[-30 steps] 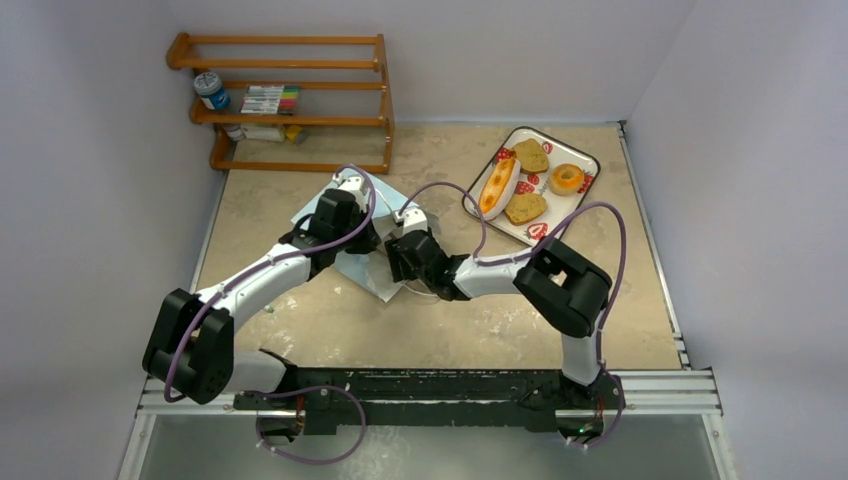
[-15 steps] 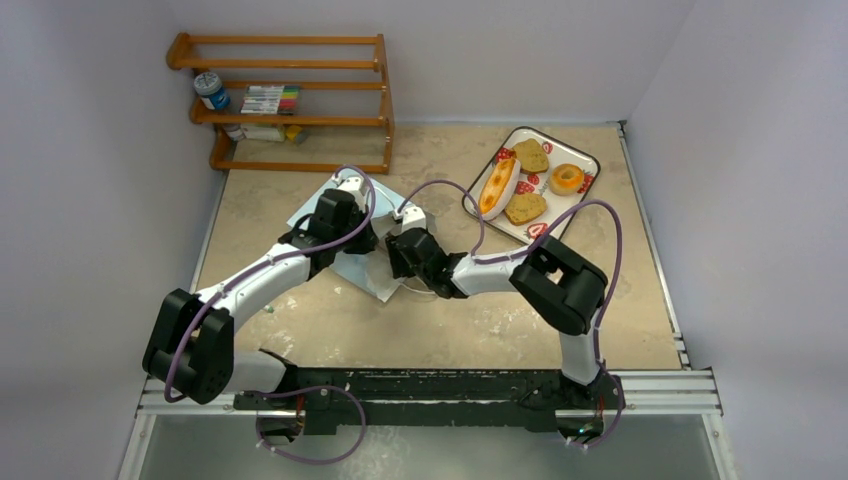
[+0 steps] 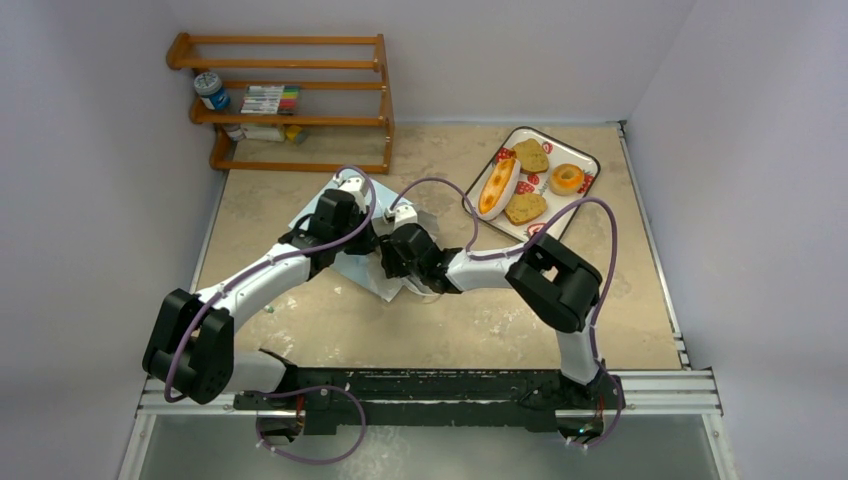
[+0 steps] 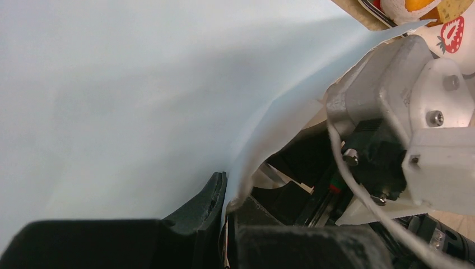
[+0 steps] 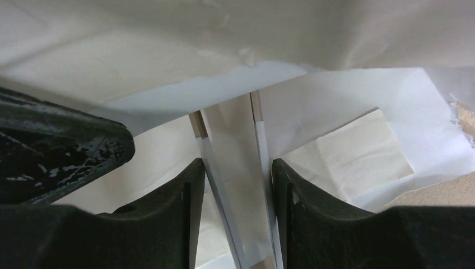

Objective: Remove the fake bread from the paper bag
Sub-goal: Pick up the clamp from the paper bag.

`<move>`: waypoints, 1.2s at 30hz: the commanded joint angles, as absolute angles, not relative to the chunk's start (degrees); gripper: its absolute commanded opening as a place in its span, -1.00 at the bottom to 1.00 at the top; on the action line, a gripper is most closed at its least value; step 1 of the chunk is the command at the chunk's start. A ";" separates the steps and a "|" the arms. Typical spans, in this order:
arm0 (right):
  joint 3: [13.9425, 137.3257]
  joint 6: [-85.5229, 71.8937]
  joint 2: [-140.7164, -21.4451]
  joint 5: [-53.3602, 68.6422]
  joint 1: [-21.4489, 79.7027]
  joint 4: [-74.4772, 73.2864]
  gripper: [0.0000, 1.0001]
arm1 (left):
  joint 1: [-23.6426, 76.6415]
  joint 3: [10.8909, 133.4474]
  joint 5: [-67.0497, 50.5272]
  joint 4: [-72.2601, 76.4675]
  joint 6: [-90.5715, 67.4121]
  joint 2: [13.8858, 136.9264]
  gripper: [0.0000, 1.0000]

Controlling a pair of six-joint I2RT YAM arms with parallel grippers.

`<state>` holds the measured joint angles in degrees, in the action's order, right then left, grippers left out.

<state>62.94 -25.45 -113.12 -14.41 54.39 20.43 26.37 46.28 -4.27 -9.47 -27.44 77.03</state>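
Note:
The light blue paper bag [image 3: 358, 270] lies on the table under both grippers. My left gripper [image 3: 364, 240] is shut on the bag's edge [image 4: 241, 168]; the bag's blue wall [image 4: 140, 84] fills the left wrist view. My right gripper [image 3: 390, 260] is inside the bag's white mouth [image 5: 168, 33]. Its fingers [image 5: 187, 207] stand apart on either side of a folded side panel [image 5: 235, 145], close to its edges. The fake bread lies on the strawberry-print tray [image 3: 592, 165]: a long roll [image 3: 498, 186], two toast slices [image 3: 531, 155] [image 3: 524, 207] and a doughnut [image 3: 567, 178].
A wooden shelf [image 3: 290, 100] stands at the back left with a paint jar [image 3: 211, 90] and markers [image 3: 268, 99]. Walls close the table in on the left, back and right. The right arm's wrist [image 4: 403, 129] sits close beside the left gripper.
My right gripper has pushed left, deeper into the bag, and its jaws have narrowed. The left gripper and the bread have not moved.

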 commanded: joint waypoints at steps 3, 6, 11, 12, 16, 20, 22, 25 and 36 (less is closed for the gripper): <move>64.74 -27.13 -113.02 -12.03 54.67 22.68 -0.09 | 27.10 46.60 -9.29 -7.59 -28.96 76.83 -1.00; 65.11 -28.12 -113.15 -12.09 54.54 23.77 -0.07 | 27.07 46.43 -9.31 -7.41 -29.09 76.94 -1.00; 68.54 -28.76 -114.98 -11.74 54.18 23.41 -0.11 | 27.07 46.44 -9.47 -7.27 -29.27 77.17 -1.00; 69.10 -28.89 -115.24 -11.70 54.10 23.39 -0.16 | 27.07 46.53 -9.42 -7.40 -29.18 77.23 -1.00; 70.51 -29.59 -115.45 -12.12 53.86 21.69 -0.90 | 27.07 46.99 -8.69 -8.02 -29.04 76.72 -1.00; 67.72 -30.51 -112.85 -13.28 53.86 21.67 -1.00 | 26.99 47.44 -7.02 -7.79 -29.49 76.02 -1.00; 66.17 -30.86 -111.23 -13.36 53.83 21.37 -1.00 | 26.97 47.80 -6.13 -7.47 -29.88 76.10 -1.00; 64.50 -31.30 -108.94 -12.90 53.88 20.01 -1.00 | 26.90 48.42 -4.26 -6.78 -31.05 76.42 -1.00; 56.82 -31.39 -95.37 -12.93 53.88 13.34 -1.00 | 27.03 52.70 1.70 -4.45 -35.09 78.14 -1.00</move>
<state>58.22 -30.50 -102.00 -11.46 53.93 14.11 26.81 49.23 -1.06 -8.36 -32.34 77.69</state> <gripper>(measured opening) 0.071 0.012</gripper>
